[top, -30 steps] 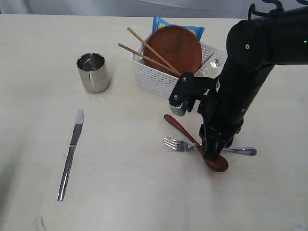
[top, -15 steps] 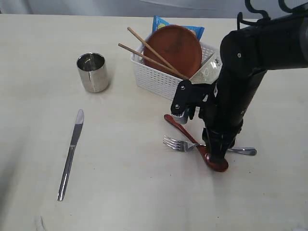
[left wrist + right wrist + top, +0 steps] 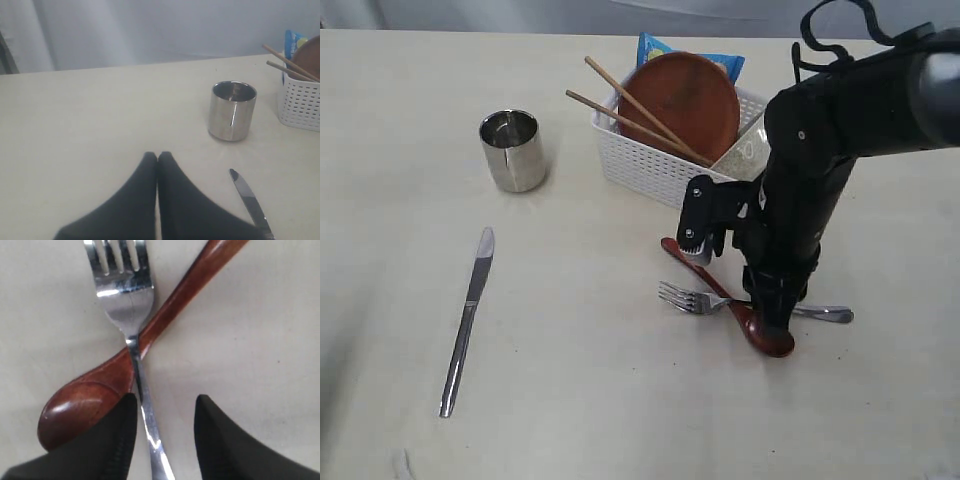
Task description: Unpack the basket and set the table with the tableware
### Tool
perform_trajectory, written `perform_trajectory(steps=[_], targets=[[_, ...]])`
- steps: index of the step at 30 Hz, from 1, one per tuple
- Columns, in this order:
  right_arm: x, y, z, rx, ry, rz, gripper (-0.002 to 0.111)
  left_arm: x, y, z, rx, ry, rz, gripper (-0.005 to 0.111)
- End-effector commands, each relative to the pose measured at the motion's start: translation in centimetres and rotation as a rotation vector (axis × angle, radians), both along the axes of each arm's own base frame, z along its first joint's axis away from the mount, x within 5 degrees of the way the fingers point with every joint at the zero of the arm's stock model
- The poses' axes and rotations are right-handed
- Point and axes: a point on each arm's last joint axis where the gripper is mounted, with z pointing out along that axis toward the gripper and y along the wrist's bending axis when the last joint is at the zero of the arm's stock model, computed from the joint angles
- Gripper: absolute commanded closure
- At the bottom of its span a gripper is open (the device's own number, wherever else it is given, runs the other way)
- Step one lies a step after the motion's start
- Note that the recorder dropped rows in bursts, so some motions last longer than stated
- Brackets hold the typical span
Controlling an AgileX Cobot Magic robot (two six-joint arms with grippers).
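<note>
A steel fork (image 3: 693,298) and a reddish-brown wooden spoon (image 3: 708,279) lie crossed on the table (image 3: 610,400), in front of the white basket (image 3: 655,165). My right gripper (image 3: 773,322) is low over where they cross. It is open, its fingers either side of the fork (image 3: 125,295) handle, one finger by the spoon (image 3: 85,410) bowl. The basket holds the brown plate (image 3: 680,100), chopsticks (image 3: 630,112) and a white bowl (image 3: 750,150), partly hidden. The steel cup (image 3: 511,150) and knife (image 3: 467,320) sit on the left. My left gripper (image 3: 157,156) is shut and empty, short of the cup (image 3: 231,111) and knife (image 3: 250,200).
A blue snack packet (image 3: 665,47) stands behind the plate in the basket. The right arm (image 3: 820,150) rises beside the basket's right end. The left wrist view shows the basket (image 3: 300,102) corner to the right of the cup.
The right arm has leaned a little toward the left and its wrist has dropped slightly. Its gripper stays low over the crossed fork and spoon. Nothing on the table has moved.
</note>
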Motion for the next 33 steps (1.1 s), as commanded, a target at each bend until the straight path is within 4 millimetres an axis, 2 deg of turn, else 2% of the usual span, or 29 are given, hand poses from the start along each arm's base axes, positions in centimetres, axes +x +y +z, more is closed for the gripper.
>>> perform_trajectory(steps=[1,10,11,15,19,26,29,33], targets=[[-0.1,-0.3,-0.8,-0.033,0.012,0.013,0.071,0.0,0.0,0.0,-0.007,-0.008,-0.007,0.107],[-0.3,-0.6,-1.8,-0.035,-0.017,0.006,0.073,0.0,0.0,0.0,-0.007,-0.008,-0.007,0.107],[-0.3,-0.6,-1.8,-0.033,-0.021,0.003,0.075,0.0,0.0,0.0,-0.007,-0.008,-0.007,0.107],[-0.3,-0.7,-1.9,-0.042,-0.022,0.013,0.108,0.0,0.0,0.0,-0.007,-0.008,-0.007,0.107],[-0.3,-0.7,-1.7,-0.045,-0.021,0.014,0.109,0.0,0.0,0.0,-0.007,-0.008,-0.007,0.107],[-0.6,-0.9,1.8,0.006,-0.104,0.005,0.109,0.0,0.0,0.0,-0.007,-0.008,-0.007,0.107],[-1.0,-1.0,4.0,0.066,-0.147,-0.112,0.109,0.0,0.0,0.0,-0.007,-0.008,-0.007,0.107],[-2.0,-0.8,5.7,0.155,-0.119,-0.242,0.109,0.0,0.0,0.0,-0.007,-0.008,-0.007,0.107]])
